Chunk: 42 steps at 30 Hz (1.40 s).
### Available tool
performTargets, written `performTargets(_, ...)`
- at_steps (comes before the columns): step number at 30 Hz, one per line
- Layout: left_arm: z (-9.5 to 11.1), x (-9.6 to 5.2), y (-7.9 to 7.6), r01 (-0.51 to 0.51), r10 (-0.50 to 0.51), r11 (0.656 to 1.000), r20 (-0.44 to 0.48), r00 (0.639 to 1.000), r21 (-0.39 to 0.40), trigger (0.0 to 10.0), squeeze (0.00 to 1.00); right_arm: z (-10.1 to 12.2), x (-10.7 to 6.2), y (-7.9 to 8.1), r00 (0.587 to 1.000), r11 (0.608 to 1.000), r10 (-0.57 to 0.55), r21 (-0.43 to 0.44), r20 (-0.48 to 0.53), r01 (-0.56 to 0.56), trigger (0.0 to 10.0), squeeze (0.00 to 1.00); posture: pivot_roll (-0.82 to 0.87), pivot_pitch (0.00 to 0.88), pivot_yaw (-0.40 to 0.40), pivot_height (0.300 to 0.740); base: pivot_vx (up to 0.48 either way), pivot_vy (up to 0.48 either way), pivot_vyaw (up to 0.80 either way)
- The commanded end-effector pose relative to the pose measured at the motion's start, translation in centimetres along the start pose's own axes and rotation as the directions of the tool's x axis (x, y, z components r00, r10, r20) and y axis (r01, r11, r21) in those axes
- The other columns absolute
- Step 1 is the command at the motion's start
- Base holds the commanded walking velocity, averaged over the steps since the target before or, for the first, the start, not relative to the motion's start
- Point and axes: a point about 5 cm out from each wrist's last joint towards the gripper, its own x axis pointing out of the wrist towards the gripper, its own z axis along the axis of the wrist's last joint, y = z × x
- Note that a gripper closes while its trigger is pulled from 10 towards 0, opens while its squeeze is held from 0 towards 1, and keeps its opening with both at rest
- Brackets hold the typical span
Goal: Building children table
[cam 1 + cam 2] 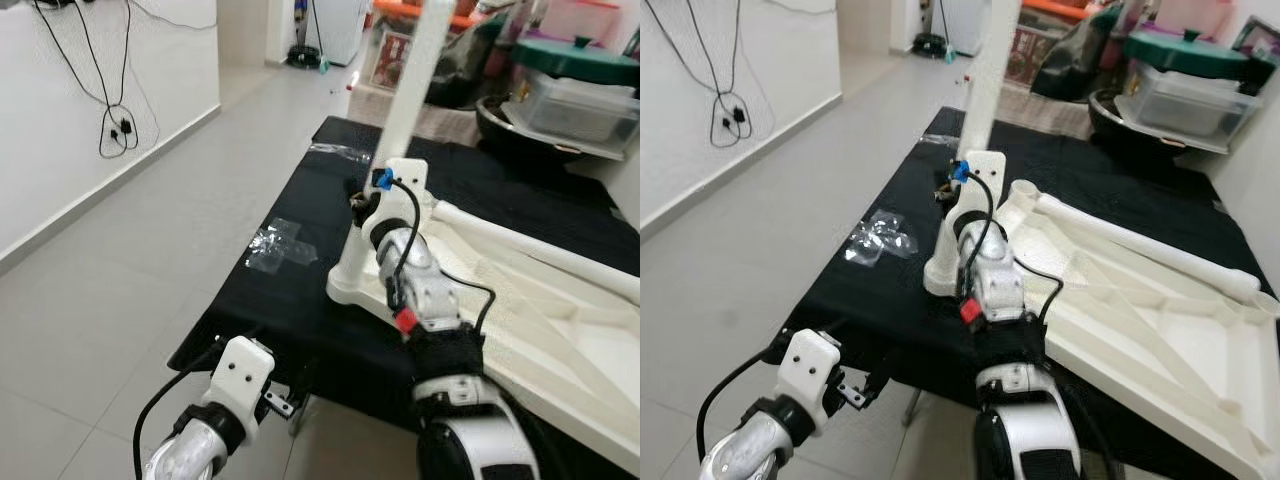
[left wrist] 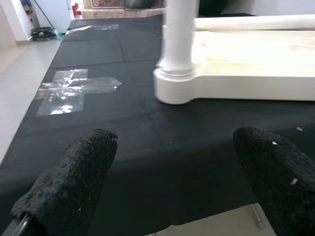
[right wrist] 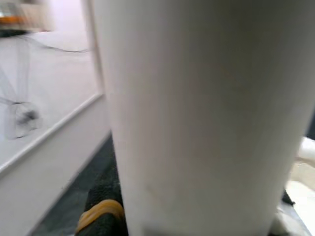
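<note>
At black mat's [image 1: 300,300] near edge, left end effector [image 2: 172,187] spread, floor beyond.

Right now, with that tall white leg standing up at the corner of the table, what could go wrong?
The right end effector is pressed against the upright leg; a sideways push might tip it or strain its joint. The upturned tabletop has its leg corner near the front edge of the black surface, so pushing could slide it toward the floor. The left end effector hovers open at that edge, bracing nothing.
</note>
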Motion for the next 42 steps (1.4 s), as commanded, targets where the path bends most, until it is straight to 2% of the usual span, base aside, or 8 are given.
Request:
performTargets(1, -0.1, 0.0, -0.2, 0.013, -0.013, 1.000, -0.008, 1.000, 0.003, 10.0, 0.00, -2.0, -0.9, -1.7, 0.975, 0.977, -0.209, 0.037, -0.079, 0.212, 0.0, 0.00, 0.13, 0.043, -0.146, 0.740, 0.000, 0.000, 0.00)
performTargets(5, -0.1, 0.0, -0.2, 0.013, -0.013, 1.000, -0.006, 1.000, 0.003, 10.0, 0.00, -2.4, -1.3, -1.0, 0.972, 0.975, -0.214, 0.048, -0.093, 0.219, 0.0, 0.00, 0.13, 0.047, -0.147, 0.740, 0.000, 0.000, 0.00)
performTargets(6, -0.1, 0.1, -0.2, 0.012, -0.012, 1.000, -0.006, 1.000, 0.002, 10.0, 0.00, -2.5, -1.3, -0.2, 0.982, 0.982, -0.165, 0.074, -0.088, 0.171, 9.9, 0.00, 0.12, 0.047, -0.146, 0.740, 0.000, 0.000, 0.00)
performTargets(10, -0.1, 0.1, -0.3, 0.012, -0.012, 1.000, -0.007, 1.000, 0.001, 10.0, 0.00, -2.4, -1.3, 0.8, 0.995, 0.988, -0.069, 0.131, -0.066, 0.078, 10.0, 0.00, 0.12, 0.048, -0.148, 0.740, 0.000, 0.000, 0.00)
performTargets(11, -0.1, 0.1, -0.3, 0.012, -0.012, 1.000, -0.007, 1.000, -0.001, 10.0, 0.00, -2.2, -1.2, 1.3, 0.999, 0.985, 0.025, 0.171, -0.034, -0.019, 10.0, 1.00, 0.12, 0.048, -0.148, 0.740, 0.000, 0.000, 0.00)
performTargets(16, -0.1, 0.1, -0.4, 0.013, -0.013, 1.000, -0.007, 1.000, -0.005, 10.0, 0.00, -1.4, -1.2, 1.3, 0.982, 0.963, 0.189, 0.192, 0.026, -0.190, 10.0, 1.00, 0.12, 0.047, -0.148, 0.740, 0.000, 0.000, 0.00)
performTargets(17, -0.1, 0.1, -0.4, 0.013, -0.013, 1.000, -0.007, 1.000, -0.006, 10.0, 0.00, -1.3, -0.8, 1.0, 0.954, 0.933, 0.299, 0.204, 0.025, -0.298, 10.0, 0.00, 0.12, 0.047, -0.149, 0.740, 0.000, 0.000, 0.00)
performTargets(42, -0.2, 0.0, -0.5, 0.017, -0.017, 1.000, -0.009, 1.000, -0.004, 10.0, 0.00, 0.1, -1.3, -0.3, 0.057, 0.074, 0.989, 0.124, -0.139, -0.989, 5.0, 0.00, 0.14, 0.040, -0.152, 0.740, 0.000, 0.000, 0.00)
